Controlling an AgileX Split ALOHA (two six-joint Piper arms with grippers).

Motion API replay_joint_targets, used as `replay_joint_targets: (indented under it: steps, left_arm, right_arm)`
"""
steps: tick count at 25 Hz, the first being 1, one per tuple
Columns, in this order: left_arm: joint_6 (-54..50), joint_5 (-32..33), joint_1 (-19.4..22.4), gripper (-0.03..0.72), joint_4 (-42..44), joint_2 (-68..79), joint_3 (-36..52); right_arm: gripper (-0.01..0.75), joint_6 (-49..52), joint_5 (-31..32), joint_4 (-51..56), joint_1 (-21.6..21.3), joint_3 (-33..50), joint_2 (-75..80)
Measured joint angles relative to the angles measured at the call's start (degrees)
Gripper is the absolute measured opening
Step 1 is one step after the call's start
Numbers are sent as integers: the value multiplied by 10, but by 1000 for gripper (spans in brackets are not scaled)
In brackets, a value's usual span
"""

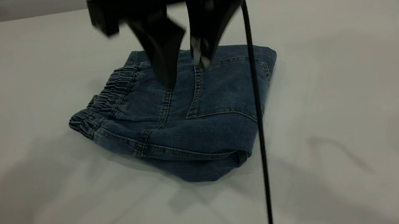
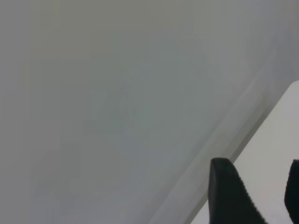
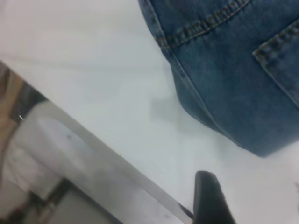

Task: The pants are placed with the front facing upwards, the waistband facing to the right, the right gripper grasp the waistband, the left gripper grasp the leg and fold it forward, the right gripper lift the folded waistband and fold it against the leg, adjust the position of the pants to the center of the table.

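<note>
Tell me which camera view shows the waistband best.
The exterior view: the waistband runs gathered along the left end of the folded pants, nearly whole. The right wrist view shows only a stitched denim corner and a pocket edge, no waistband. The left wrist view shows no pants at all.

The pants (image 1: 186, 127) lie folded into a compact bundle mid-table (image 1: 344, 97), back pocket up, waistband (image 1: 112, 92) bunched at the left, perhaps slightly lifted.

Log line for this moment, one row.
pants: folded, flat on table | right claw: open, above pants, holding nothing | left claw: open, over bare table
</note>
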Motion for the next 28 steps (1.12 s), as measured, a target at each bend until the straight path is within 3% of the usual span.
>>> replay_joint_targets:
  steps: [7, 12, 16, 19, 28]
  left_arm:
    - [0, 0, 0, 305, 0, 0, 0]
    - [0, 1, 0, 305, 0, 0, 0]
    - [0, 9, 0, 305, 0, 0, 0]
    - [-2, 16, 0, 305, 0, 0, 0]
    - [-15, 17, 0, 305, -1, 0, 0]
  right_arm:
    - [339, 25, -203, 71, 0, 112, 6]
    - [339, 94, -319, 85, -8, 87, 57]
    - [332, 140, -325, 79, -12, 52, 108]
    - [318, 161, -292, 67, -12, 29, 133]
    - [297, 208, -290, 20, -12, 26, 176]
